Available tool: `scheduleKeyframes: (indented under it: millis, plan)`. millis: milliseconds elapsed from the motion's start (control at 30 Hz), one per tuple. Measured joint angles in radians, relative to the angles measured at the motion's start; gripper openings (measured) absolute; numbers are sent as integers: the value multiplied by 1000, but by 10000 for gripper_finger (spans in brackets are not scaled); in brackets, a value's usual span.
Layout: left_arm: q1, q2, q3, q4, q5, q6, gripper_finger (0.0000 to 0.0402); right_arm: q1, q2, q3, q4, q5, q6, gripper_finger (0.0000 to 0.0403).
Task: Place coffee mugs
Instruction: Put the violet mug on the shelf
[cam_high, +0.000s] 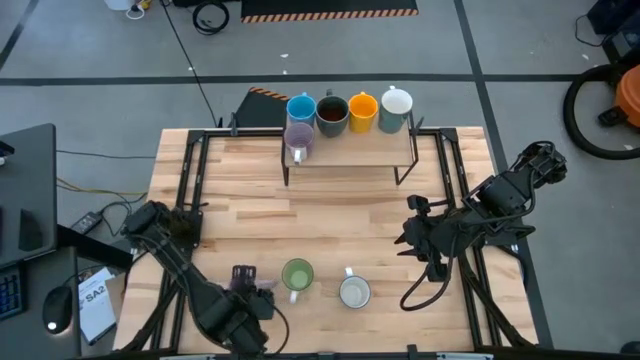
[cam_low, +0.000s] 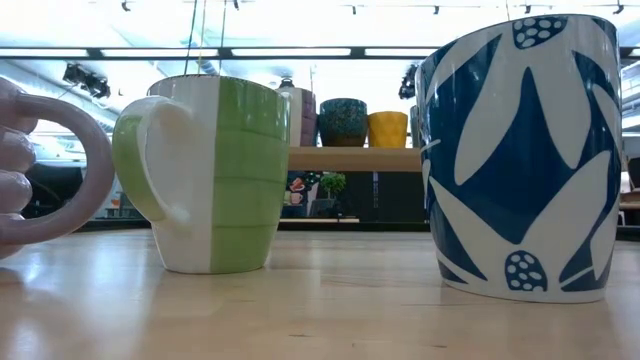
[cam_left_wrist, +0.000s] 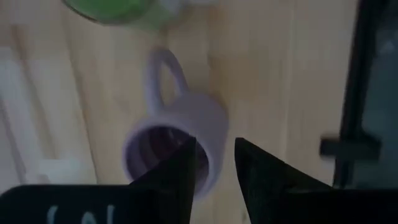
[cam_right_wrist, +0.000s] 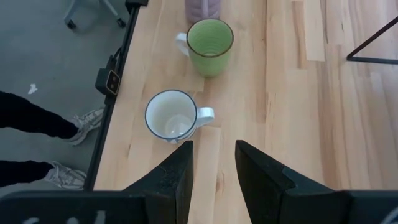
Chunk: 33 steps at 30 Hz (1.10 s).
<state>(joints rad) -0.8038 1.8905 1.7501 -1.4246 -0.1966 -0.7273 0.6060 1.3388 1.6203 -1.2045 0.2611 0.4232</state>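
Down at the counter's (cam_high: 330, 210) near edge, the left gripper (cam_left_wrist: 214, 163) is above a lilac mug, holding nothing. Green mug (cam_high: 297, 276) and white mug (cam_high: 355, 291) stand beside it. The right gripper (cam_right_wrist: 212, 163) hovers above, fingers slightly parted, empty. Five mugs sit on the shelf (cam_high: 350, 143).

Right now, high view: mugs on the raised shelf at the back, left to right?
Lilac mug, sitting in front of the row at its left end → blue mug → dark brown mug → orange mug → white mug.
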Motion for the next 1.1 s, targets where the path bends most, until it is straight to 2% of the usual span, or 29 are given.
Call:
scheduleKeyframes:
  millis: [100,200,367,567,767,933,1100]
  plan:
    - [-1,-47,-66,18,49,61,116,0,0,0,4,3,11,125]
    - [-2,-118,-126,53,48,123,116,0,0,0,4,18,25,125]
    - [-4,-206,-203,82,46,351,116,0,0,0,8,61,30,125]
    - [-42,-249,-324,84,79,638,116,0,0,0,8,163,28,125]
    - [-93,-262,-433,93,121,842,116,0,0,0,65,165,119,125]
    - [-121,-355,-493,194,107,873,116,-1,0,0,147,182,259,125]
    - [-157,-468,-544,241,10,951,116,-1,0,0,174,195,317,125]
